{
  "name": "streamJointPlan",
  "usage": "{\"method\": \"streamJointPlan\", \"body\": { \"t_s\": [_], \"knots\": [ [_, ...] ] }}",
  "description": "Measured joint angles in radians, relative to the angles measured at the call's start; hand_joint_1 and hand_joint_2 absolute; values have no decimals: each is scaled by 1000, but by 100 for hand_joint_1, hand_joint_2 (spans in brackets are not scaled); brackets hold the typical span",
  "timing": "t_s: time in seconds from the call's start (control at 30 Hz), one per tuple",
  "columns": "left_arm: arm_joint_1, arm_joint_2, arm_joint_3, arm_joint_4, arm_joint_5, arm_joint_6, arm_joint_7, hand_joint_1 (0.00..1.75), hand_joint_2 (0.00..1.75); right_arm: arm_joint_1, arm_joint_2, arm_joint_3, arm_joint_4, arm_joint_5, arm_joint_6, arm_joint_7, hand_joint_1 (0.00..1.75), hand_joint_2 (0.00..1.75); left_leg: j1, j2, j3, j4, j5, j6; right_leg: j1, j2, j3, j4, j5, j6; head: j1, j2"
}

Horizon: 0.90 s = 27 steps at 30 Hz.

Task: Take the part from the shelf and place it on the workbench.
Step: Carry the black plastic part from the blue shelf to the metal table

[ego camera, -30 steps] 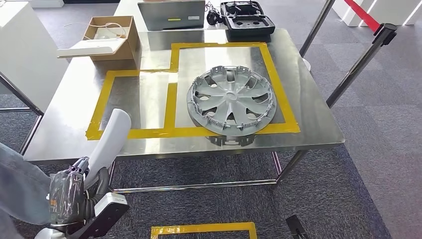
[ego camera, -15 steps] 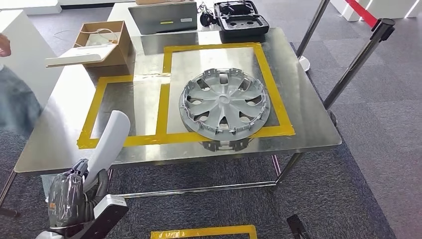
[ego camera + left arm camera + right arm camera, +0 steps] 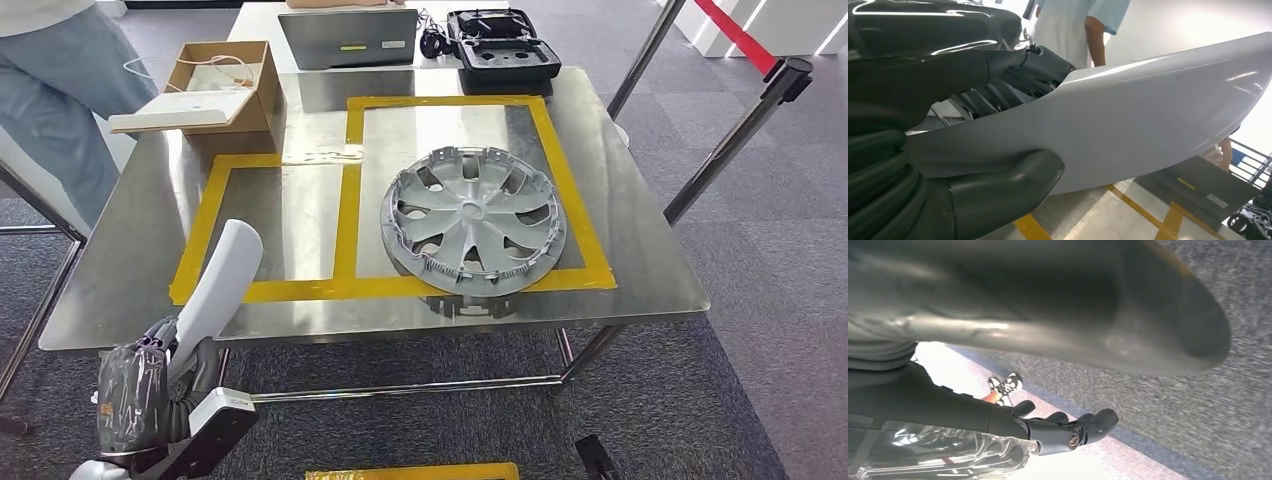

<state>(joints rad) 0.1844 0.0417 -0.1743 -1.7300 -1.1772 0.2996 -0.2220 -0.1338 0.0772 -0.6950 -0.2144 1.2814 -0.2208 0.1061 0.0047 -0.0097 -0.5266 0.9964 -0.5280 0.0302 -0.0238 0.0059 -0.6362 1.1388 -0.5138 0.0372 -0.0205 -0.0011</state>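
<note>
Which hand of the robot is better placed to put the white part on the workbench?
Probably the left hand: it already grips the white part, raised at the near edge of the workbench. The right hand holds nothing, fingers apart above the carpet.

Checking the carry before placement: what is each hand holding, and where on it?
The left hand grips the white curved part at its lower end; the right hand holds nothing.

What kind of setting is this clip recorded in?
Probably a demo or test area set up like a workshop: a steel workbench marked with yellow tape zones, a wheel cover lying on it, and a barrier post on grey carpet.
</note>
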Motion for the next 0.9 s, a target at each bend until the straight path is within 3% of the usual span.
{"method": "streamJointPlan", "body": {
  "t_s": [0.07,0.17,0.23,0.27,0.33,0.4,0.47,0.53,0.57,0.73,0.77,0.83,0.87,0.9],
  "knots": [
    [-1,0,0,0,0,0,0,175,175,-1,0,0,0,0,0,0,0,0,-3,-1,8,1,-11,-10,3,-1,46,-99,35,-6,0,0],
    [-2,0,0,0,0,0,0,175,175,1,1,0,0,0,0,-1,0,0,-2,-1,10,-2,-18,-26,7,0,56,-119,30,-17,0,0],
    [-3,0,-1,-1,0,1,0,175,175,0,1,-1,0,-1,0,-4,0,0,-1,0,-2,26,-37,-37,2,0,62,-123,29,-28,-3,0],
    [-3,0,-1,-1,0,1,0,175,175,-1,1,-1,0,-1,0,-4,0,0,0,0,-25,70,-59,-41,-1,0,65,-124,28,-32,-4,0],
    [-1,0,-1,0,0,2,0,175,175,-1,0,-1,0,0,0,-5,0,0,3,0,-103,206,-112,-47,-1,-1,68,-124,23,-38,-7,0],
    [1,0,-1,0,0,2,0,175,175,0,1,-1,0,0,0,-5,0,0,5,1,-165,291,-120,-49,-1,-1,72,-124,18,-40,-6,0],
    [1,0,-1,0,0,2,0,175,175,0,1,-1,0,0,0,-5,0,0,5,2,-150,222,-53,-47,-2,1,82,-124,11,-37,-7,0],
    [1,0,-1,0,0,2,0,175,175,-1,1,-1,0,1,0,-3,0,0,4,4,-91,83,18,-42,0,3,93,-124,2,-30,-6,0],
    [0,0,-1,0,0,3,0,175,175,-1,1,-1,0,2,0,-2,0,0,2,4,-69,41,31,-39,1,3,96,-124,-2,-25,-6,0],
    [0,0,0,0,0,3,0,175,175,-2,3,0,0,8,0,0,0,0,0,0,-45,6,32,-13,0,3,95,-110,-21,3,-4,0],
    [0,0,0,0,0,3,0,175,175,-3,3,0,0,9,0,1,0,0,3,1,-41,3,32,-7,-1,3,77,-71,-41,6,-3,0],
    [-1,-1,1,0,1,2,0,175,175,-3,2,0,0,11,1,2,0,0,4,3,-37,2,28,2,-1,2,3,64,-95,10,-2,0],
    [-1,-1,1,1,5,0,-1,175,175,-3,2,0,0,11,1,2,0,0,3,3,-35,2,25,4,-1,2,-36,129,-113,12,-2,0],
    [0,-2,1,3,13,-4,-3,175,175,-1,1,0,0,12,1,3,0,0,3,2,-32,2,22,4,-1,2,-62,163,-113,12,-1,0]
  ]
}}
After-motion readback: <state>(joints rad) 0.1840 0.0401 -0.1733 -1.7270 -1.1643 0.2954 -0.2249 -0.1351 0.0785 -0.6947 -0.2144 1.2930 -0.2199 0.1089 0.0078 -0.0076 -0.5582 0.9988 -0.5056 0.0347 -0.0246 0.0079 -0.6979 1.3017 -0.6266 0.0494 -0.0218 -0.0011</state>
